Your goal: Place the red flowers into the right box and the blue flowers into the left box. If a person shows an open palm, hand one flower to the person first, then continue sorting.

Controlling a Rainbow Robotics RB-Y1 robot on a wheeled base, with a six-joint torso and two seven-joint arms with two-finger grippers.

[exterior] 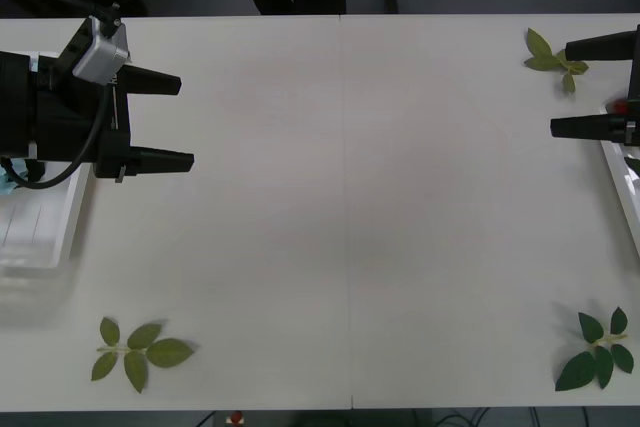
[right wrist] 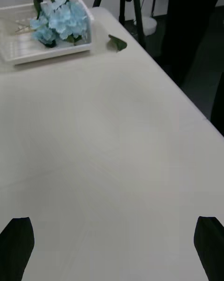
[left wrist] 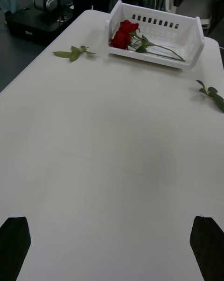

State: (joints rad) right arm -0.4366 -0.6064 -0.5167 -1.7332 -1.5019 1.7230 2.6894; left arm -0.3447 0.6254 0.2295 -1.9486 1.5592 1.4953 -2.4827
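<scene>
Two red flowers (left wrist: 123, 34) lie in the right box (left wrist: 154, 59), their stems running along its floor. A bunch of blue flowers (right wrist: 60, 20) fills one end of the left box (right wrist: 46, 55). In the front view the left box (exterior: 40, 237) sits partly under my left arm, and the right box (exterior: 620, 177) is cut by the picture's edge. My left gripper (exterior: 165, 120) hovers open over the table's left side, holding nothing. My right gripper (exterior: 570, 87) hovers open at the far right, also holding nothing. An open palm is out of view.
Loose green leaf sprigs lie at the front left (exterior: 135, 352), the front right (exterior: 600, 352) and the back right (exterior: 555, 59). The wide middle of the white table (exterior: 340, 207) is bare. Dark furniture legs stand beyond the far edge.
</scene>
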